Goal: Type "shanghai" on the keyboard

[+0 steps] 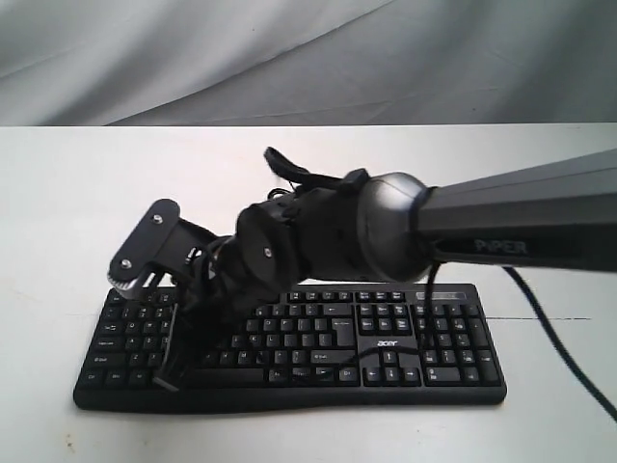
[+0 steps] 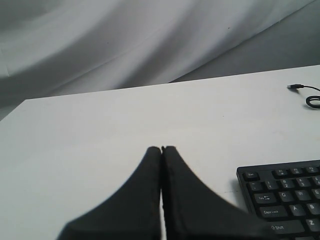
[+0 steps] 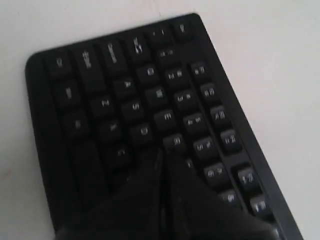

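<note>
Right gripper (image 3: 162, 152): clenched. The two black fingers (image 3: 135, 190) are pressed flat against each other with no gap down their length, and nothing is gripped between them. The joined tip stands over the left-hand letter block of the keyboard (image 1: 308, 352), in the middle of the letter rows. The key legends in the right wrist view are too blurred for me to name the key under the tip. I cannot tell whether the tip presses a key or is just above it.

Right arm (image 1: 501, 217): it enters from the right side of the table (image 2: 100, 125) and reaches across the keyboard, covering part of the upper key rows in the exterior view. The wrist is turned downward over the keyboard's left end.

Left gripper (image 2: 161, 150): also clenched, finger against finger, with only a hairline seam between them and nothing held. It is above bare table surface beside the keyboard's left end, apart from the corner that carries the Esc key. It touches nothing that I can see.

Keyboard: black, full width with number pad, white legends and a white "acer" mark. It lies flat near the table's front edge, its long side parallel to that edge.

A thin black cable (image 2: 312, 100) with a plug lies on the table beyond the keyboard, toward the far edge.
</note>
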You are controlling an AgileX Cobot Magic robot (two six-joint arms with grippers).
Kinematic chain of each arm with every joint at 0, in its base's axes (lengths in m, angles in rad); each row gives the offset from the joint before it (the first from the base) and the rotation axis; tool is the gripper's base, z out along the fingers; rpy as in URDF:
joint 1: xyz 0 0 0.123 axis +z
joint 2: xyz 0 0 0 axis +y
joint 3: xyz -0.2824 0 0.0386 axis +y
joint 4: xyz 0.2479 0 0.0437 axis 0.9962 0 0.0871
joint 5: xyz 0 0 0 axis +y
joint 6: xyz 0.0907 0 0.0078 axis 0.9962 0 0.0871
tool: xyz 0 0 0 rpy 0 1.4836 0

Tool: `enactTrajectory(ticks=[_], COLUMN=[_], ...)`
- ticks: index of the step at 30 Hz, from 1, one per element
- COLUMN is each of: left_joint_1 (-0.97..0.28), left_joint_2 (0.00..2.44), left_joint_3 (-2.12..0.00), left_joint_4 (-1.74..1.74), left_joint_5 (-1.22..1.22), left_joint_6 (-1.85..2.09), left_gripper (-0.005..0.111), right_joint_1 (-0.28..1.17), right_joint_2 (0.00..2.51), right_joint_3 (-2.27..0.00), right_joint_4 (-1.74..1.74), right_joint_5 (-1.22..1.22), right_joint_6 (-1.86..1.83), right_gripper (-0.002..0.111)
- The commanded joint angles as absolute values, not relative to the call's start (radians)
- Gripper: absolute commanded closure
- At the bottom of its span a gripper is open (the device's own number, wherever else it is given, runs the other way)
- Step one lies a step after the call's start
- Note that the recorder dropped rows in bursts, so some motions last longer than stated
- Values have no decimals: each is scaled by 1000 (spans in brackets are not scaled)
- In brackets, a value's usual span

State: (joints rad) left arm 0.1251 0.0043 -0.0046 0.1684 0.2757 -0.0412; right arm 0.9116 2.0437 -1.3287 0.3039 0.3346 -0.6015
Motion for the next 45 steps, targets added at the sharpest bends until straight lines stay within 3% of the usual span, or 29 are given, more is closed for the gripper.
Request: enactTrajectory(ticks=[1,45], left_joint_1=[118,118], left_joint_2=[0,0], left_joint_3=[0,0], left_joint_4=[167,167], left_joint_5=[266,266], left_joint_6=[-46,-46], left_gripper=[107,107], right_joint_1=[892,885], right_joint_2=[1980,2064], right_joint_3=[-1215,-1189], right_joint_4=[292,294], right_joint_5=[286,153], right_joint_6=[-598,-606], right_gripper=[108,108])
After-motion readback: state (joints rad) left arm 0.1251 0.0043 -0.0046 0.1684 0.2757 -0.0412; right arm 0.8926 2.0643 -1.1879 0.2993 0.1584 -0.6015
